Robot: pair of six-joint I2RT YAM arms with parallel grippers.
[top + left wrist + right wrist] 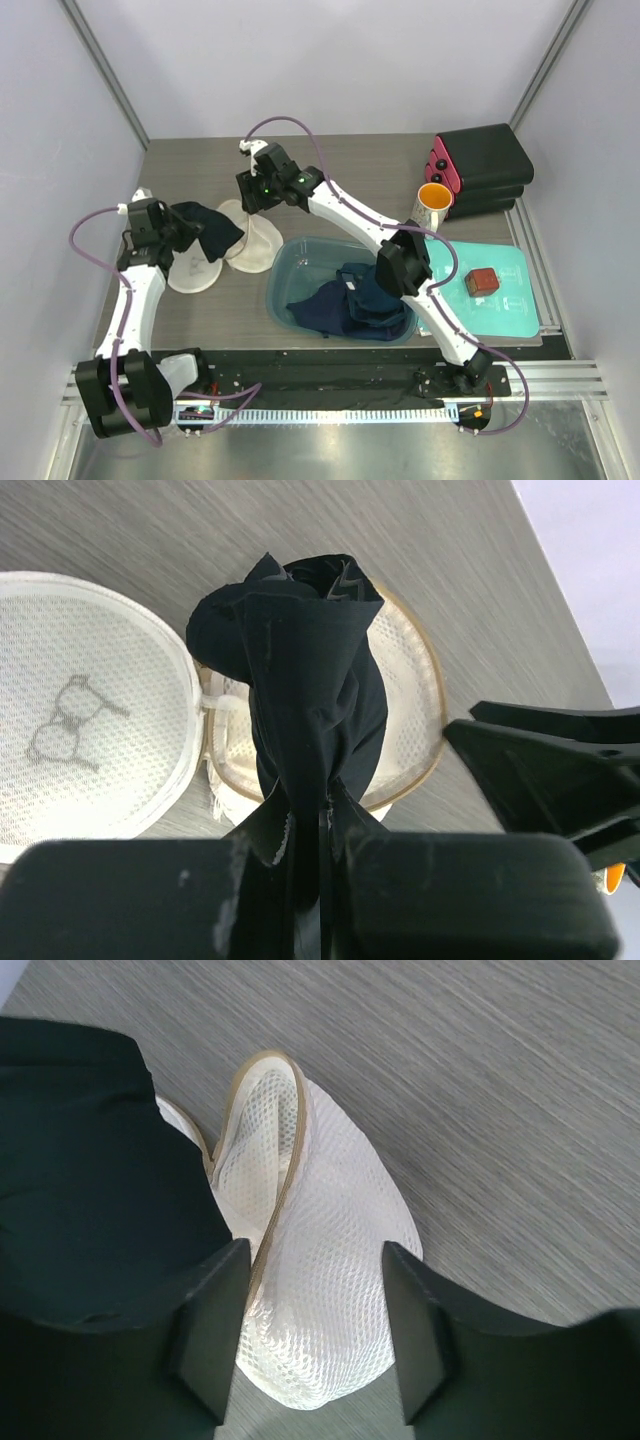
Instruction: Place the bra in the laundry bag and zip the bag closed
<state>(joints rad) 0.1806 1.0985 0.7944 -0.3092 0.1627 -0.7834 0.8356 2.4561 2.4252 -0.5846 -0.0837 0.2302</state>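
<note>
Note table (pixel 380 170), left part: laundry bag (pixel 195 272) lying unzipped, one half flat, the other propped up. Lower bra (pixel 310 680), bunched just above the open half, fully inside the rim before releasing; keep flap wide. Left pincer (pixel 308 815): clamped on bra. Right pincer (pixel 315 1255): part open, straddling raised mesh half.

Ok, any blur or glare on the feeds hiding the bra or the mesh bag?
Top external: even light, sharp, reflections only on the shiny metal front ledge. Left wrist: small black fabric bra very dark, folds faint. Right wrist: cream-white round mesh laundry bag crisp, weave visible.
</note>
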